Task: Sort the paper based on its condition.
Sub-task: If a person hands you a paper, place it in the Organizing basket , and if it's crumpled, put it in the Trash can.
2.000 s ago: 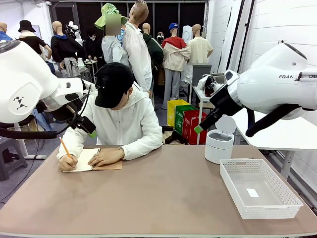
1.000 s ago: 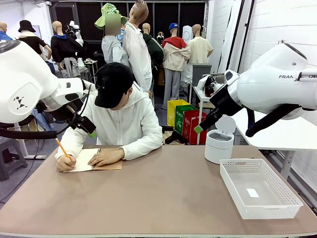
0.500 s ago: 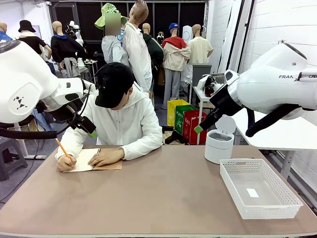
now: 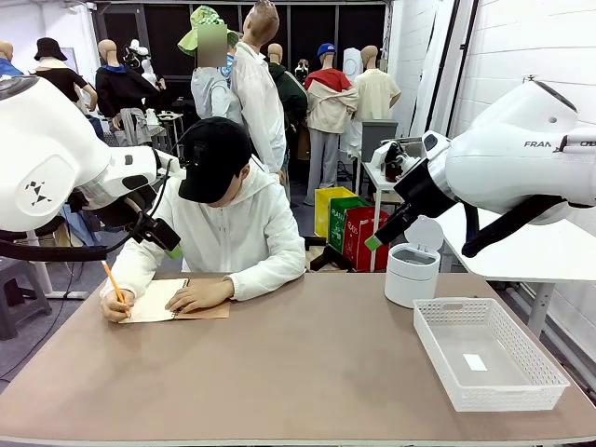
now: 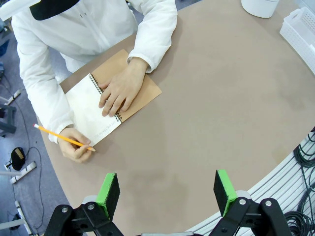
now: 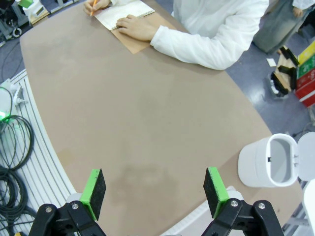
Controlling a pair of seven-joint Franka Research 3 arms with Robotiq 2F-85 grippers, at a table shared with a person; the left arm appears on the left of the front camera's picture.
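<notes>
— How many grippers are there, and in what state?
— Two. The left gripper (image 5: 166, 191) and the right gripper (image 6: 154, 191) each have their green pads spread wide above the brown table (image 5: 221, 98), and each is empty.
— And the paper?
— One white rectangular sheet of paper (image 5: 86, 108) lies at the table's far left, on one spiral-bound notebook with brown kraft cover (image 5: 147, 91). The person's flat hand (image 5: 118, 93) rests on it. The person's pencil hand (image 5: 76, 147) holds one orange pencil (image 5: 61, 136) at its corner. One white mesh basket (image 4: 494, 396) stands well apart, at the right.
</notes>
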